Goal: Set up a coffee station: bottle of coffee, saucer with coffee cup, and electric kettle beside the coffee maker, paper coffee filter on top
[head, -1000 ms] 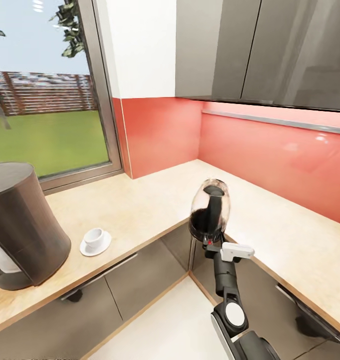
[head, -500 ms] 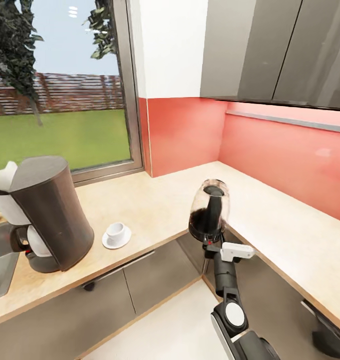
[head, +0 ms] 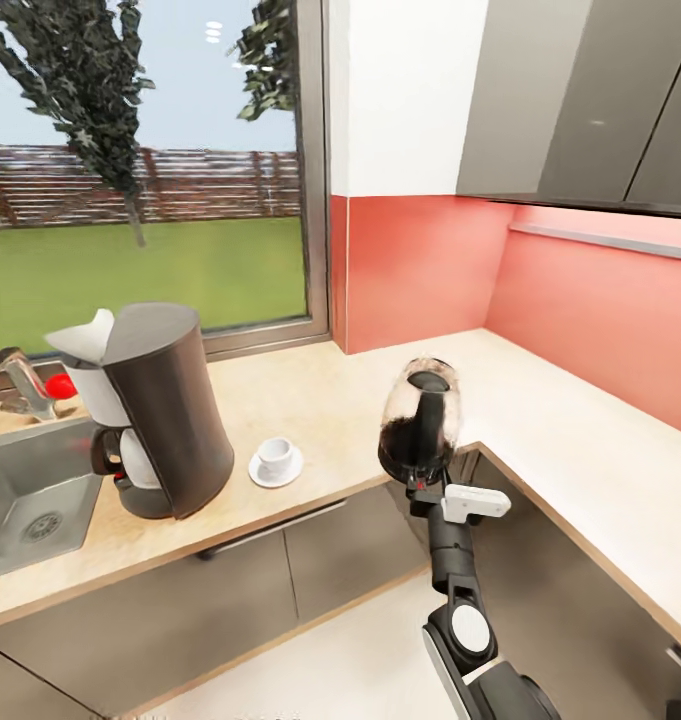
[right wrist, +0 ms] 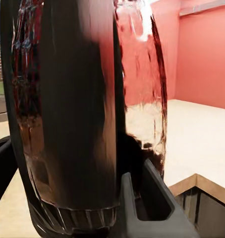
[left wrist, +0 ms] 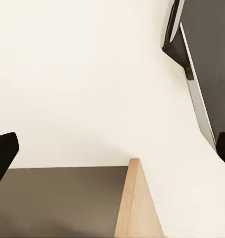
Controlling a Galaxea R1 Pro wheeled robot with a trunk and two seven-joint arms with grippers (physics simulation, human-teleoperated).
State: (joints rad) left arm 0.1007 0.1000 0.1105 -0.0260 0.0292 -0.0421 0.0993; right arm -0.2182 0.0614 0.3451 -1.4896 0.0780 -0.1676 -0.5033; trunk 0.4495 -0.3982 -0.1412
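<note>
- Right gripper (head: 417,487) is clamped on the electric kettle (head: 420,420) down at its handle and base, carrying it upright in the air, off the counter edge and well to the right of the coffee maker. Right wrist view shows dark fingers (right wrist: 147,198) hard against the black handle.
- Left gripper (left wrist: 112,148): finger tips sit wide apart at the frame edges, nothing between them, pale floor and a cabinet corner beyond.
- Kitchen countertop (head: 310,410): L-shaped. Risk: kettle is held low, near worktop height, so swinging it toward the coffee maker could clip the wood edge and twist it in the grasp.
- Coffee maker (head: 160,410): stands on the worktop just right of the sink (head: 30,500), with a white paper filter (head: 85,340) at its top. Risk: a wide approach bumps it toward the sink.
- Kettle grip is low and the body tall, so a fast swing could tilt it; I'd expect slip at the handle first.
- Saucer (head: 276,467): on the worktop just right of the coffee maker, the coffee cup (head: 275,455) on it. It takes the nearest free spot, so the kettle base could land on its rim or knock the cup off.
</note>
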